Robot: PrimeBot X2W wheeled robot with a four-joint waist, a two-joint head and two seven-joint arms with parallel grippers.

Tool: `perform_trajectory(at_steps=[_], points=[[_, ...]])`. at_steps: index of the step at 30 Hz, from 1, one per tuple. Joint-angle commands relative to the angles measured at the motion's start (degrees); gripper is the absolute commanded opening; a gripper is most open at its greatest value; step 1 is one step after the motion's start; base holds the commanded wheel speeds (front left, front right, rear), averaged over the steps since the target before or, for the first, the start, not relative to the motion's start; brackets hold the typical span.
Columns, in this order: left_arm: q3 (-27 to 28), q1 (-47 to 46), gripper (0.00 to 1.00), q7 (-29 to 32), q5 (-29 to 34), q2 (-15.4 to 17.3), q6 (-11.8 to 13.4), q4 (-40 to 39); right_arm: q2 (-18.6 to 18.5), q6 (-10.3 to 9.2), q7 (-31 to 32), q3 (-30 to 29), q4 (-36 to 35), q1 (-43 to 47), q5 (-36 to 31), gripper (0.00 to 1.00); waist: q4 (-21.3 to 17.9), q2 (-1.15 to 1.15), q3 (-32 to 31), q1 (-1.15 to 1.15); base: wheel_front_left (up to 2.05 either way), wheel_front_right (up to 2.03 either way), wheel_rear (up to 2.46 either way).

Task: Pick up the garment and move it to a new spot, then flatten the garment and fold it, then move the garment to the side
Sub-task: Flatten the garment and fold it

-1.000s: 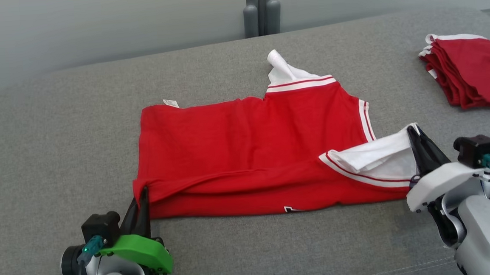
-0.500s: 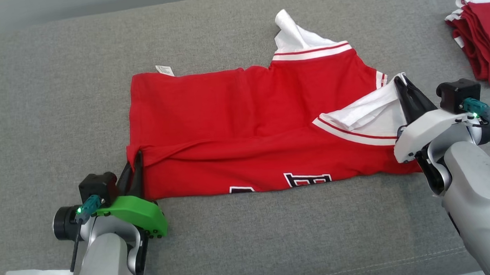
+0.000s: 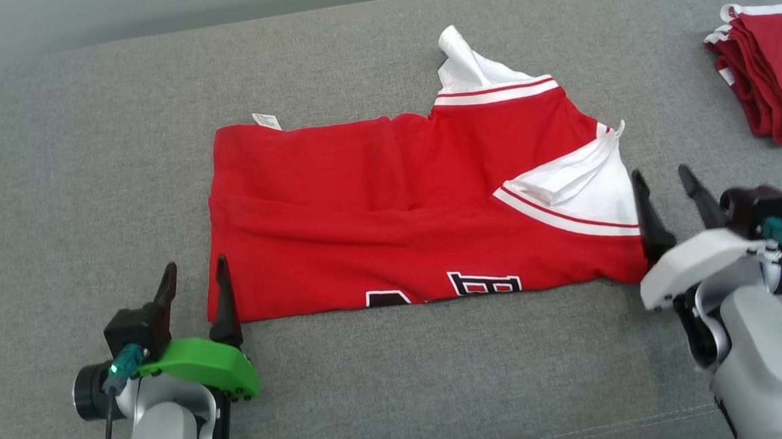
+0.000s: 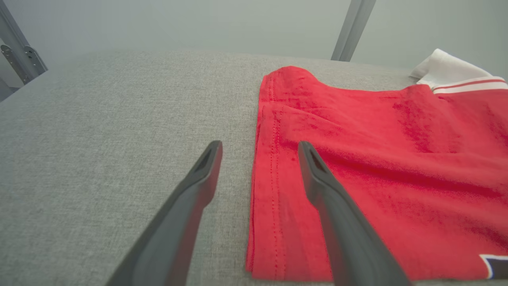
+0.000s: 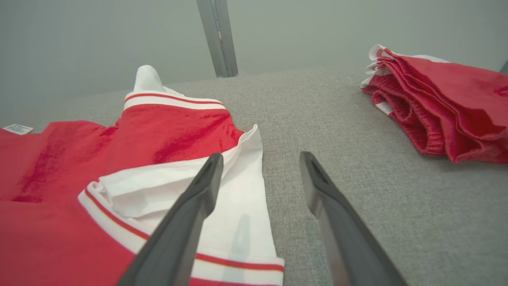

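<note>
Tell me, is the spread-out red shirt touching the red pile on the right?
Apart. The head view shows bare grey cushion between the red shirt and the red pile.

Your left claw (image 3: 196, 261) sits lower left, dark fingers spread wide and pointing up, with the green wrist housing (image 3: 203, 375) behind it. At lower right, your right claw (image 3: 659, 170) is equally wide, fingers up, on a white wrist housing (image 3: 696, 265).

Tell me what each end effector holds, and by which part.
Nothing is held. The left end effector and the right end effector are open at the ends of the shirt.
</note>
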Motion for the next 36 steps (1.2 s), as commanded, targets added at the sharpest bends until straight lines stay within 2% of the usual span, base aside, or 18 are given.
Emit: perform_trajectory(at_steps=[1,9,18,19,20,21,28,36], points=[[-0.2,2.0,1.0,0.0,-0.2,0.3,0.4,-1.0,0.2,-0.09,-0.1,0.5,-1.2,3.2,1.2,1.0,-0.2,0.0,-1.2,0.0,0.0,0.0,0.0],[-0.8,5.8,1.0,0.0,-0.1,0.3,0.4,-2.7,1.2,-0.09,-0.1,0.1,-2.2,9.9,3.3,1.0,-0.8,0.0,-0.8,0.0,0.0,0.0,0.0],[-1.4,4.3,1.0,0.0,0.8,0.3,0.3,-2.2,3.0,-0.1,0.0,-0.3,6.0,7.8,4.2,1.0,0.4,0.0,-0.2,0.0,0.0,0.0,0.0],[-1.5,4.3,1.0,0.0,0.8,0.3,0.2,-2.2,3.4,-0.1,0.0,-0.2,6.9,7.5,4.6,0.85,0.6,0.0,-0.2,0.0,0.0,0.0,0.0],[-1.5,4.2,1.0,0.0,0.8,0.3,0.2,-2.2,3.5,-0.09,0.0,0.1,7.5,7.2,4.6,0.31,0.7,0.0,-0.2,0.0,0.0,0.0,0.0],[-1.5,4.2,1.0,0.0,0.8,0.3,0.1,-2.1,3.4,-0.09,0.0,0.2,7.7,7.0,4.7,0.0,0.8,0.0,-0.2,0.0,0.0,0.0,0.0],[-1.7,4.3,1.0,0.0,-0.4,0.3,-0.7,-0.6,2.4,-0.11,0.0,0.4,6.5,6.4,4.2,0.0,0.1,0.0,-0.4,0.0,0.0,0.0,0.0],[-0.2,1.6,1.0,0.0,-1.7,0.3,-1.7,6.0,3.7,-0.09,0.0,2.9,4.0,5.4,5.1,0.0,-2.2,0.0,0.7,0.0,0.0,0.0,0.0]])
